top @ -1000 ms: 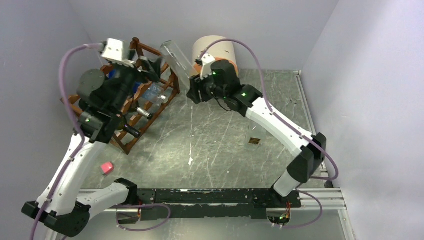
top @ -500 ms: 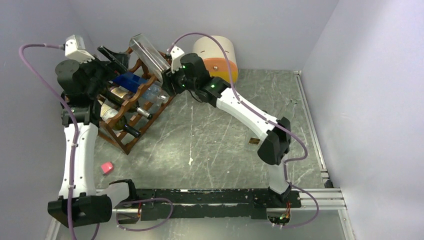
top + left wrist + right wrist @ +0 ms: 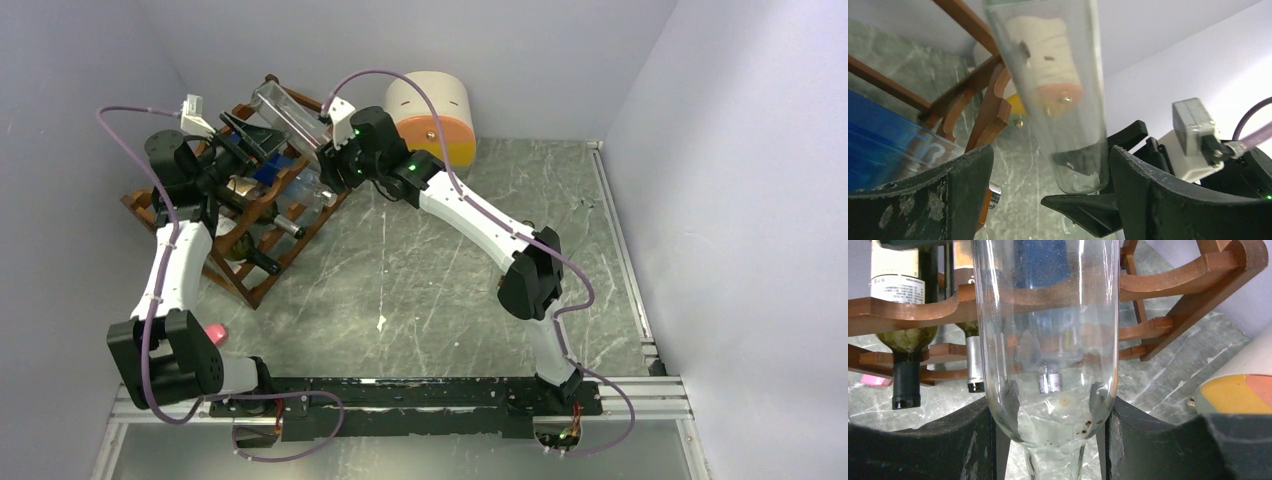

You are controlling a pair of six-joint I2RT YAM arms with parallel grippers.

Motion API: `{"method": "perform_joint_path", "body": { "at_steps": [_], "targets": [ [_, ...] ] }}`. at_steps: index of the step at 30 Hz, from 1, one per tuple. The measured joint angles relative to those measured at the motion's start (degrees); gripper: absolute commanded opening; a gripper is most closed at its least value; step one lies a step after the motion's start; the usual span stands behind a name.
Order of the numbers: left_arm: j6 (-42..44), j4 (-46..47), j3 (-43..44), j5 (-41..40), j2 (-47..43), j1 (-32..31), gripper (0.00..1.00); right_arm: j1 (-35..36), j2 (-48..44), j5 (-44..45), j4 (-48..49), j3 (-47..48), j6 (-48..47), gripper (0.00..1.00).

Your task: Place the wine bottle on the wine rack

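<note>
The grey marbled table [image 3: 430,270] is hard and glossy. At its far left stands the wine rack [image 3: 1168,282], an open reddish-brown wooden frame with smooth scalloped rails in tiers. Beside it is a rounded cream-and-orange box [image 3: 432,110].

I judge the task more than half done. The wine bottle [image 3: 1045,340] is off the table and up at the rack's top tier, tilted, but it does not lie in a cradle yet. It is clear, slick glass, cylindrical and apparently empty. What is left is to lower it into a free scallop and let go.

My right gripper [image 3: 1048,435] pinches the bottle at its shoulder, just above the neck, with 1 black pad on either side. My left gripper [image 3: 1048,195] is spread wide and holds nothing. The bottle's body shows between its jaws, and I cannot tell whether they touch it.

Lower tiers already carry a dark green bottle [image 3: 903,340] with a paper label and a blue bottle [image 3: 888,150].
</note>
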Motion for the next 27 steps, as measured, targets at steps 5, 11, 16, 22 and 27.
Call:
{"method": "perform_joint_path", "body": {
  "at_steps": [5,11,16,22,27],
  "targets": [
    [-2.1,1.4,-0.2,1.7,2.6,-0.6,0.90,0.0,0.0,-2.2,1.0,0.0,0.0,0.00],
    [-2.6,3.8,1.0,1.7,2.6,-3.3,0.92,0.0,0.0,-4.8,1.8,-0.1,0.1,0.00],
    [-2.7,4.3,1.0,0.6,2.6,-5.7,0.82,-0.1,0.0,-6.1,2.0,-0.2,0.3,0.00],
    [-4.1,2.0,1.3,-3.0,2.8,-6.4,0.39,-0.3,-0.2,-6.9,3.6,-1.1,0.7,0.00],
    [-6.5,2.0,1.3,-4.9,2.7,-6.9,0.07,-0.4,-0.2,-6.6,4.2,-1.7,1.3,0.20]
  ]
}}
